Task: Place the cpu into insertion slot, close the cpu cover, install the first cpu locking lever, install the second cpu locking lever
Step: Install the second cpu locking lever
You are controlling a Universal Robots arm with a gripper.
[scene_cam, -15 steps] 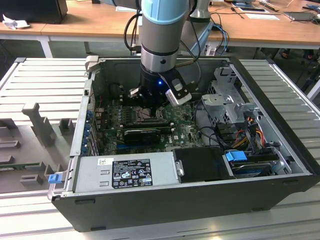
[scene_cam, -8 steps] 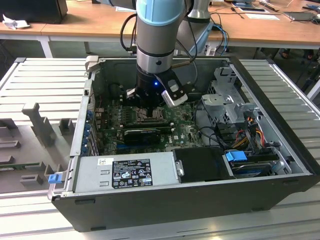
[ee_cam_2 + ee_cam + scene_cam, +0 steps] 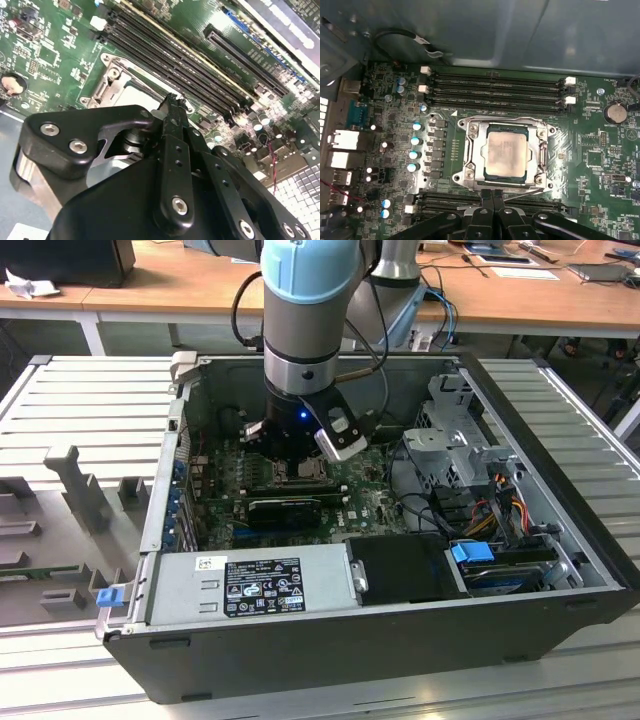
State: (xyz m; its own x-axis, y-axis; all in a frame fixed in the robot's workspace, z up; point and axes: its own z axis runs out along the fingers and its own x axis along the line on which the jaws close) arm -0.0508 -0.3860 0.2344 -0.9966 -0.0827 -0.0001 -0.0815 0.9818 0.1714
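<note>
First wrist view: the cpu (image 3: 506, 155) sits seated in the insertion slot (image 3: 538, 176), with the cpu cover (image 3: 471, 159) lying flat around it, its square cut-out framing the dull silver-grey top. The gripper (image 3: 493, 194) hangs just beside the slot's edge next to the lower memory slots, its fingers (image 3: 485, 201) pressed together and holding nothing. The chip looks light, thin and stiff, probably delicate underneath, best taken by its edges. The cover is a thin, rigid metal plate, likely best pushed on its frame, not over the chip
</note>
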